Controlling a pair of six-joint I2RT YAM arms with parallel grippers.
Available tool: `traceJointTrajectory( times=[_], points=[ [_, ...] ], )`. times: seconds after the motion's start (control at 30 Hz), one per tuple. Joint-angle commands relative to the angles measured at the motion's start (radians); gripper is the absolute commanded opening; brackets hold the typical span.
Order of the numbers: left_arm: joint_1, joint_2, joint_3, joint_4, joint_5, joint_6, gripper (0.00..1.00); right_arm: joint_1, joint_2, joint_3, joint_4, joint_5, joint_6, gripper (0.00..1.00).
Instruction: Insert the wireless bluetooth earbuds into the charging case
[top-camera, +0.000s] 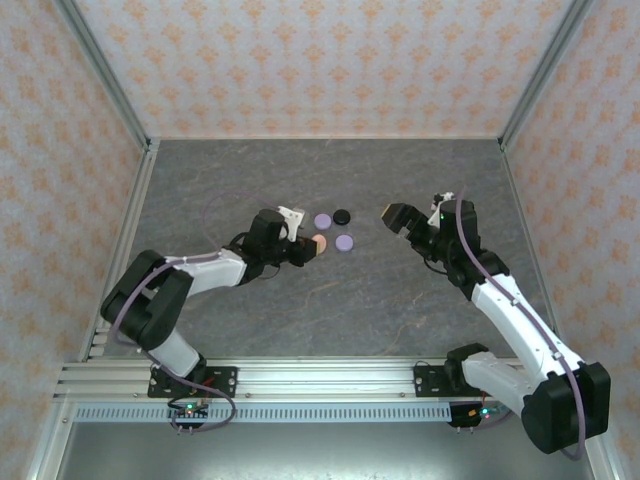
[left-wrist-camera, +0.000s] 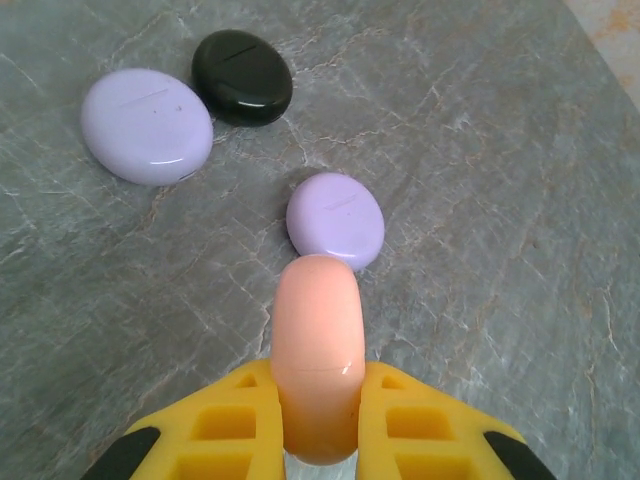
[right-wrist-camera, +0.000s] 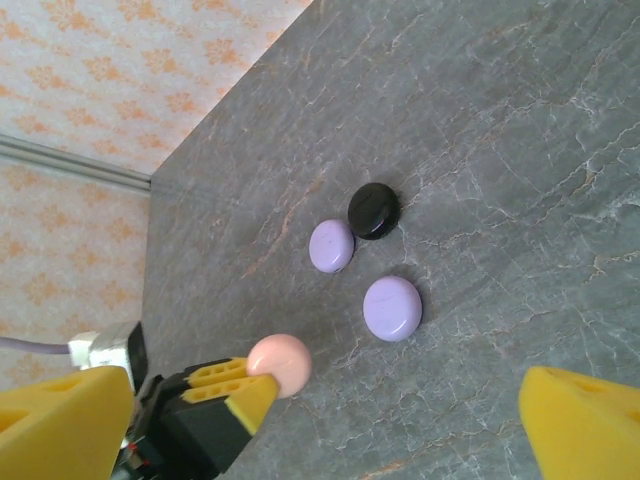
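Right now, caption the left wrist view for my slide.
Left gripper clamps a pink case on edge; two lilac cases and a black case lie closed on the table beyond.

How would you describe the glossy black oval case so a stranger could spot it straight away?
Near the middle of the grey marbled tabletop sits a cluster of four smooth rounded cases. The glossy black oval case lies on the cluster's far side, right beside a lilac oval case. It is the only dark one; the rest are lilac, plus one peach case.
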Motion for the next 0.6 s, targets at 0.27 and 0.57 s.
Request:
traceJointTrajectory(
  times=[0.27,0.57],
  points=[
    [0.001,0.144,0.111,0.027,-0.015,-0.152,0.03,-0.003,-0.007,0.015,0.001,0.003,-0.009,0.99],
    [0.002,0.215,0.137,0.028,-0.019,-0.183,0.28,-0.003,-0.01,0.03,-0.037,0.015,-0.033,0.99]
  ],
)
